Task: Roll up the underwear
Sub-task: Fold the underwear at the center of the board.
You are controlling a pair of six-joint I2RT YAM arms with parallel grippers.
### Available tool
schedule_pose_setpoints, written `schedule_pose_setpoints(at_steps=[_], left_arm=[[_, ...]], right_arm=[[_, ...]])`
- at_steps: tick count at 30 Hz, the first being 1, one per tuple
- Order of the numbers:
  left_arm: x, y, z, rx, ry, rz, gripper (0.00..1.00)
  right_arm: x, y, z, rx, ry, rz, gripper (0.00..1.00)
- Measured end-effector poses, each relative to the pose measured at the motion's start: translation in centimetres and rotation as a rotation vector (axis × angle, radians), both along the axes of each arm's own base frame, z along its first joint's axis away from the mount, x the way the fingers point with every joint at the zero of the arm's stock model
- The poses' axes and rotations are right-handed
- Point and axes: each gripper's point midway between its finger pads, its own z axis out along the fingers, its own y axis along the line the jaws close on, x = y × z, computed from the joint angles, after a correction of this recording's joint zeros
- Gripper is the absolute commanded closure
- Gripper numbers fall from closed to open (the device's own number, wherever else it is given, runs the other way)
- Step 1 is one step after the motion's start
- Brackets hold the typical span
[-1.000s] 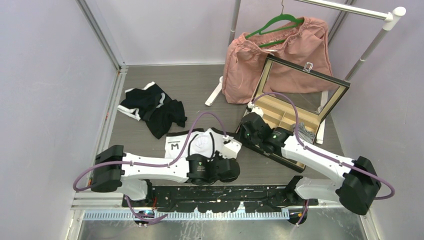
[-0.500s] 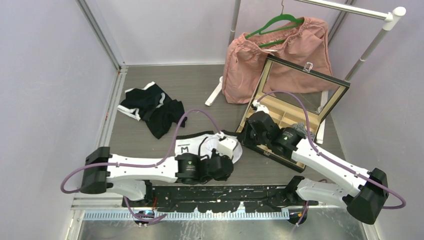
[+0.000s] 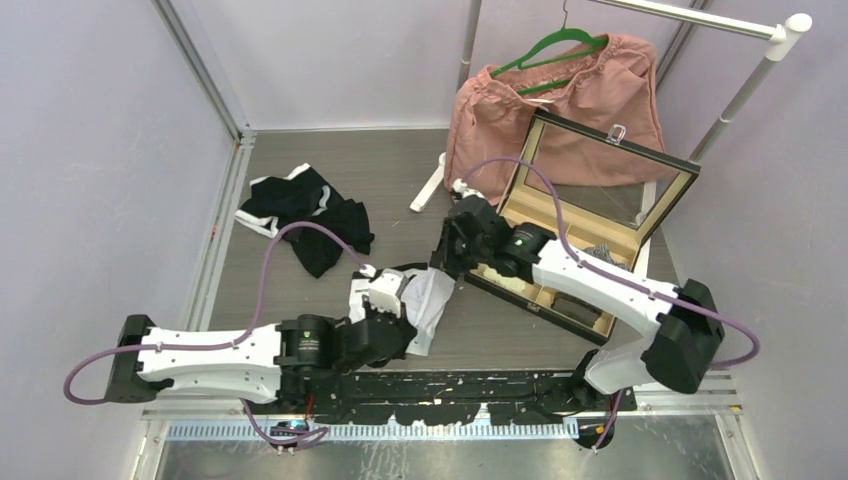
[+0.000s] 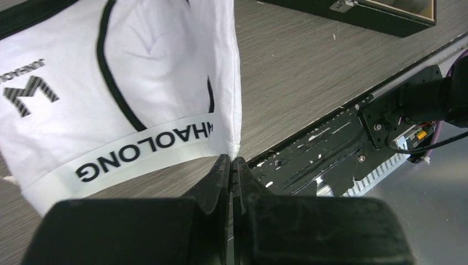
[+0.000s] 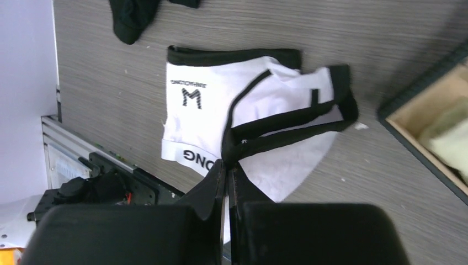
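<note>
White underwear at table's near edge, left gripper pinching its lettered waistband corner, right gripper pinching black trim, black briefs apart left, open box just right, pinches clear only from wrists

Underwear. (a) white briefs: white cloth, black trim, black "M" mark, lettered waistband. They sit by the bench's near edge, partly raised, with a waistband corner pinched in the left pincer and a black-trimmed edge in the right pincer. (b) black briefs: crumpled heap toward the far-left corner.
</note>
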Motion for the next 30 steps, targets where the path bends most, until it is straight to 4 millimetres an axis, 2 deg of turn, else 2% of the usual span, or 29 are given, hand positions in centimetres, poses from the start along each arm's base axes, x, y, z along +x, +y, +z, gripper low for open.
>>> schedule_pose_setpoints(at_steps=[4,8,18,26,30], left_arm=[[0.2,2.1,0.5,-0.016,0.007,0.052,0.99],[0.4,4.7,0.4,-0.01,0.025,0.115,0.99],[0.2,11.5,-3.2,0.13,0.122,0.342,0.99],[0.3,15.5,-4.7,0.221,0.143,0.532,0.99],[0.6,16.3,-4.8,0.231,0.133,0.59,0.99]], right_arm=[[0.2,3.4,0.2,-0.002,-0.007,0.065,0.99],[0.5,5.8,-0.6,-0.016,-0.001,0.105,0.99],[1.3,10.9,-3.4,-0.025,0.045,0.193,0.99],[1.3,13.6,-5.8,-0.016,0.081,0.26,0.99],[1.6,14.5,-6.3,-0.013,0.086,0.275,0.99]])
